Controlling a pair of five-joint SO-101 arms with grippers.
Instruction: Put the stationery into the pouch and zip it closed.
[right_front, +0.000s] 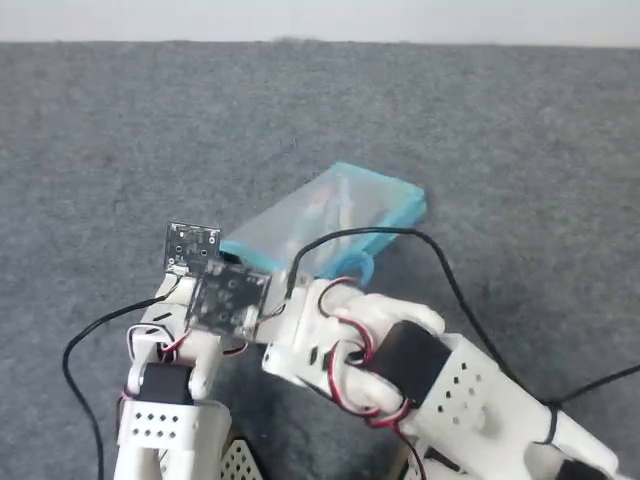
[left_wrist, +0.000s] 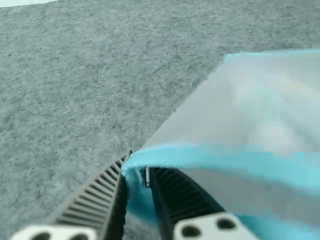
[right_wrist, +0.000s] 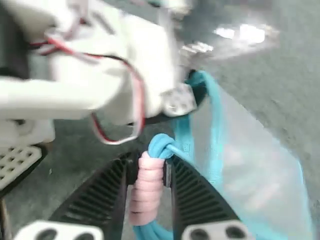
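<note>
The pouch (right_front: 330, 215) lies at the middle of the bench (right_front: 520, 130) with stationery (right_front: 335, 208) inside. The left jaws are clamped on its near-left cyan edge, and the right jaws are clamped on the pink zip pull (right_wrist: 145, 192). Draw the pull straight along the zip while the left jaws anchor the corner, trim taut.

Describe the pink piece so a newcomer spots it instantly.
On the grey table lies a translucent, cyan-trimmed pouch. At the end by the arms a cyan cord carries the pull, pinched in the right pincer. Unlike the cyan trim, it is pink and ribbed.
</note>
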